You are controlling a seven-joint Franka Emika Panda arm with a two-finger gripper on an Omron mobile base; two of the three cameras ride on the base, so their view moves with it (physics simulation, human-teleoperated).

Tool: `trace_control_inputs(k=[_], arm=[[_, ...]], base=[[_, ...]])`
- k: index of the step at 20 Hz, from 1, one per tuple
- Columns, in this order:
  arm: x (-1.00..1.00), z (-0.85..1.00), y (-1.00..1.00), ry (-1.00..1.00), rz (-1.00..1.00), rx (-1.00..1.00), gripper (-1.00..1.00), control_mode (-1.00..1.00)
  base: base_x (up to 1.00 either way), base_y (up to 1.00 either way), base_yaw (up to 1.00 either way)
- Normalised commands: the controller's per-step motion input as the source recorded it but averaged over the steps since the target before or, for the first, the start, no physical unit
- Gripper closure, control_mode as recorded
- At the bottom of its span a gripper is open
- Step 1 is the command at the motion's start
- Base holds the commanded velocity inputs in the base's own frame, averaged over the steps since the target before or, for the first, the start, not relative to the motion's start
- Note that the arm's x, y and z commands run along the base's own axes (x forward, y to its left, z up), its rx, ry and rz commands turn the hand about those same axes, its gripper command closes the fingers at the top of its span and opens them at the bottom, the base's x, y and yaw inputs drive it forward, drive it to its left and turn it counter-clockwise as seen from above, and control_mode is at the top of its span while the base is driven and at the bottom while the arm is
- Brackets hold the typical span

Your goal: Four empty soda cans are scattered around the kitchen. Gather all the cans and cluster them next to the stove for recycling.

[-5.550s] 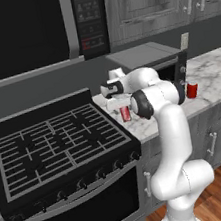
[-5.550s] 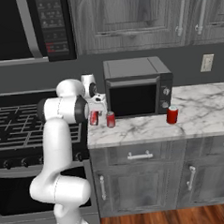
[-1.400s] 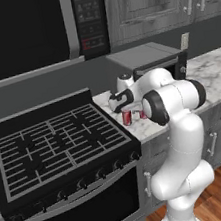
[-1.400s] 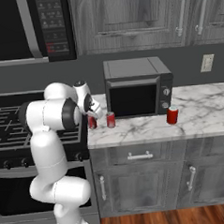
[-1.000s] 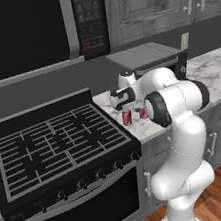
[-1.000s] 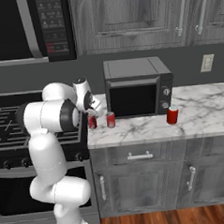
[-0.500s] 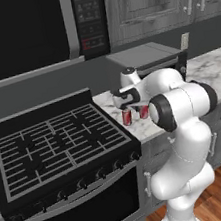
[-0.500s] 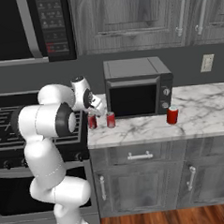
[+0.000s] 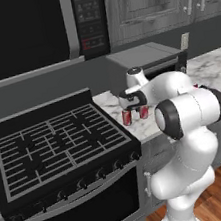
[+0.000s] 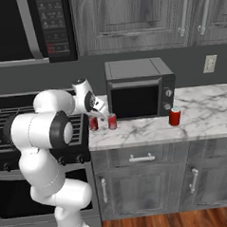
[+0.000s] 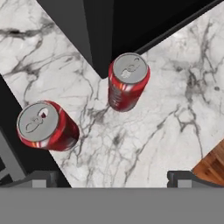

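Soda cans: two stand upright side by side on the marble counter, at its left end just beside the stove; the left one sits right at the counter edge by the range. A third can stands well apart to the right, near the front right corner of the countertop oven. In the hand view both near cans show silver tops w/ pull tabs (one close to the oven's dark corner, the other nearer the stove side).

Gripper hangs above the pair, pointing down, jaws spread wide, holding nothing; its tips flank bare marble below the cans in the hand view.

Room: white-grey veined marble, grey wood cabinets above and below w/ metal handles, black microwave over the stove, wall outlet at far right, reddish wood floor.
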Motion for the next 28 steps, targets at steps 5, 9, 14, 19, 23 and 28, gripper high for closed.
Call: trace_control_inputs(k=[5,9,14,19,23,28], arm=[[-0.23,0.12,-0.24,0.0,0.0,-0.01,-1.0,-1.0],[-0.11,0.19,-0.29,0.0,0.0,0.0,-1.0,-1.0],[-0.07,0.09,-0.29,-0.02,-0.02,-0.01,-1.0,-1.0],[-0.02,0.01,-0.31,-0.11,-0.01,-0.03,-1.0,-1.0],[0.0,0.0,-0.35,-0.01,0.0,0.0,-1.0,-1.0],[0.0,0.0,-0.37,-0.04,0.0,0.0,-1.0,-1.0]], base=[[0.0,0.0,0.0],[0.0,0.0,0.0],[0.0,0.0,0.0],[0.0,0.0,0.0],[0.0,0.0,0.0],[0.0,0.0,0.0]])
